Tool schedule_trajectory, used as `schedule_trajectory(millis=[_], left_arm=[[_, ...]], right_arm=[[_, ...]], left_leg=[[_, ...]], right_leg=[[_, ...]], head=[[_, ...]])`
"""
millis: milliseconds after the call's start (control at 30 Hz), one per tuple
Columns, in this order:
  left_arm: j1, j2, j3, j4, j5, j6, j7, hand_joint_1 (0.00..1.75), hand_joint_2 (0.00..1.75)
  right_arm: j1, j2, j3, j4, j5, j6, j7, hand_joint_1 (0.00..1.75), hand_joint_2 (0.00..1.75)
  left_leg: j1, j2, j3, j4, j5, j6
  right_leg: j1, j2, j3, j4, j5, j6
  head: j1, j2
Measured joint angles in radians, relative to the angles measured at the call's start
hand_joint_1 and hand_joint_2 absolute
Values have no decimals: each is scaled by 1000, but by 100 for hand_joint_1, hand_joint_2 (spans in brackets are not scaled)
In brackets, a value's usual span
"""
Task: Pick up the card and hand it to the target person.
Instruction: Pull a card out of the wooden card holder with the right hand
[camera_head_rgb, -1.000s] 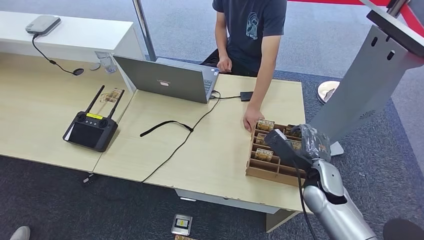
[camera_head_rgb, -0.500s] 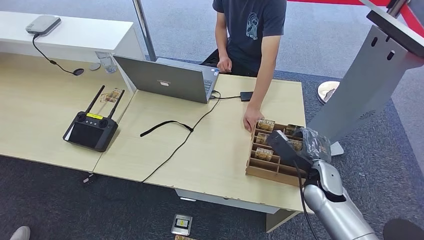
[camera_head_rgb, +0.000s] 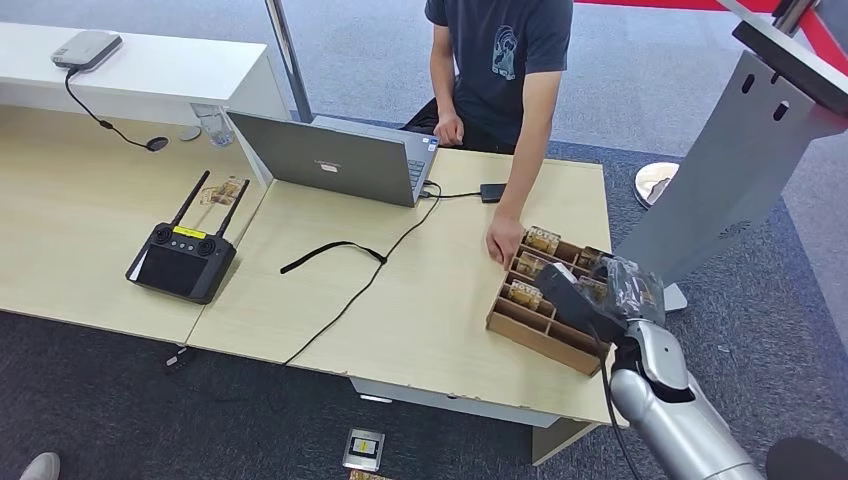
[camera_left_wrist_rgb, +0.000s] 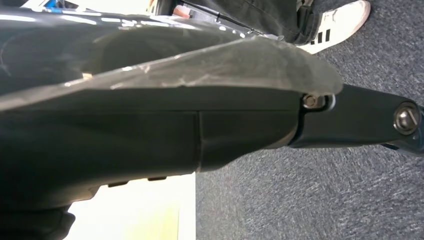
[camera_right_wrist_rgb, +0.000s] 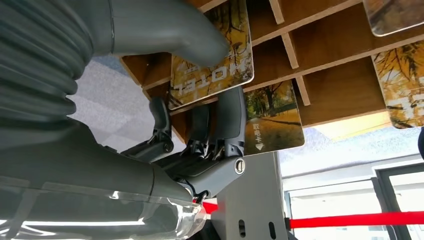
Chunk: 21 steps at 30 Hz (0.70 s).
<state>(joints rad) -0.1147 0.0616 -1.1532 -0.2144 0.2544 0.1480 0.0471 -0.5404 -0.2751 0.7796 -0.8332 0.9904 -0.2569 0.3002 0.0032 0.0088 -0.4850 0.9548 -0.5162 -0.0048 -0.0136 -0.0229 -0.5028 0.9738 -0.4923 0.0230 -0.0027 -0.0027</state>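
Reaching over the near table edge, the robot's right hand (camera_head_rgb: 600, 290) sits in the wooden tray (camera_head_rgb: 520, 328), pinching a hotel card (camera_right_wrist_rgb: 212, 60) between thumb and fingers (camera_right_wrist_rgb: 227, 122), the card partly out of its slot. More cards (camera_head_rgb: 524, 294) stand in the tray. Beyond it a person's hand (camera_head_rgb: 503, 241) touches the tray's far corner. Further off, a laptop (camera_head_rgb: 330, 158). I cannot tell how the left hand (camera_left_wrist_rgb: 150, 125) is set.

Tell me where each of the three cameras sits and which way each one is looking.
Head view: high on the body, looking down at the desk, right hand over the wooden tray.
Left wrist view: on the hanging arm, facing carpet; dark body parts.
Right wrist view: behind the right hand, pinching a card.
Shared: tray, right hand.
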Motion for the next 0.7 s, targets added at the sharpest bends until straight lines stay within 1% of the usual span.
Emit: schedule_trajectory(millis=[100, 300, 400, 533, 700], left_arm=[[0, 0, 0, 0, 0, -1, -1, 0, 0], [0, 0, 0, 0, 0, -1, -4, 0, 0], [0, 0, 0, 0, 0, 0, -6, 0, 0], [0, 0, 0, 0, 0, 2, -7, 0, 0], [0, 0, 0, 0, 0, 10, -8, 0, 0]], right_arm=[[-2, -2, 7, 4, 6, -12, -1, 175, 175], [-2, -4, 25, 15, 17, -61, -13, 175, 175], [-1, -5, 34, 21, 23, -100, -24, 175, 175], [-2, -8, 35, 13, 27, -185, -54, 175, 175], [1, -18, 32, -54, 21, -242, -76, 175, 175]], left_leg=[[0, 0, 0, 0, 0, 0], [0, 0, 0, 0, 0, 0], [0, 0, -1, 0, 1, 0], [0, 0, -1, 0, 1, 0], [0, 0, -1, 0, 1, 0]], right_leg=[[0, 0, 0, 0, 0, 0], [0, 0, 0, 0, 1, 0], [0, 0, 0, 0, 1, 0], [0, 0, 0, 0, 1, 0], [0, 0, -1, 0, 1, 0]], head=[[0, 0], [0, 0], [0, 0], [0, 0], [0, 0]])
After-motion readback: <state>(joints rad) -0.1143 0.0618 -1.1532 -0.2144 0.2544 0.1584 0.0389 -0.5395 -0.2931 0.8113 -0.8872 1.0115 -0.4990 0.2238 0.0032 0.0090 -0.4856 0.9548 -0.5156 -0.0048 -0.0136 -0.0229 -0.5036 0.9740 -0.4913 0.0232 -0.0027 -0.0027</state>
